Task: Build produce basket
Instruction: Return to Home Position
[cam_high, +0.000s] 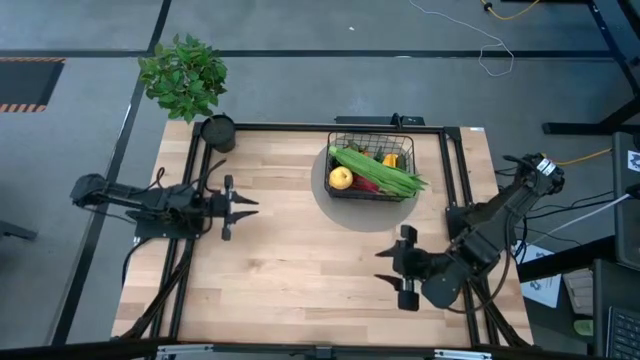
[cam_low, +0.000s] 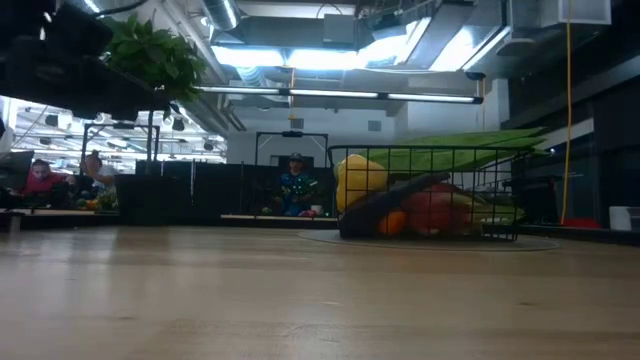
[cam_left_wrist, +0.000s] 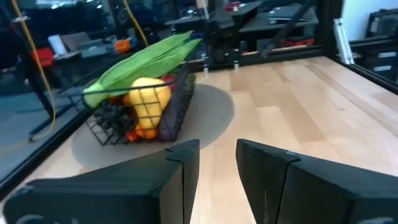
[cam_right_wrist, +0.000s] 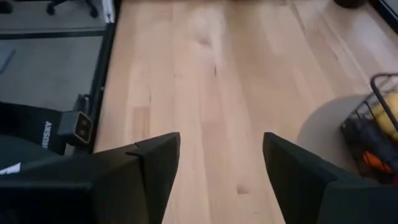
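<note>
I see the basket (cam_high: 372, 134) on a grey round mat (cam_high: 322, 188) near the table's (cam_high: 300, 260) far edge, right of centre, heaped with produce (cam_high: 385, 172). My left gripper (cam_high: 246, 206) hangs toward the left edge, my right gripper (cam_high: 385, 270) toward the near right corner.

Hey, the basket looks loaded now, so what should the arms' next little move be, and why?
Probably just ease both arms back to their rest poses. The produce sits piled inside the basket, and the left gripper and right gripper are both open, empty and well apart from it.
</note>
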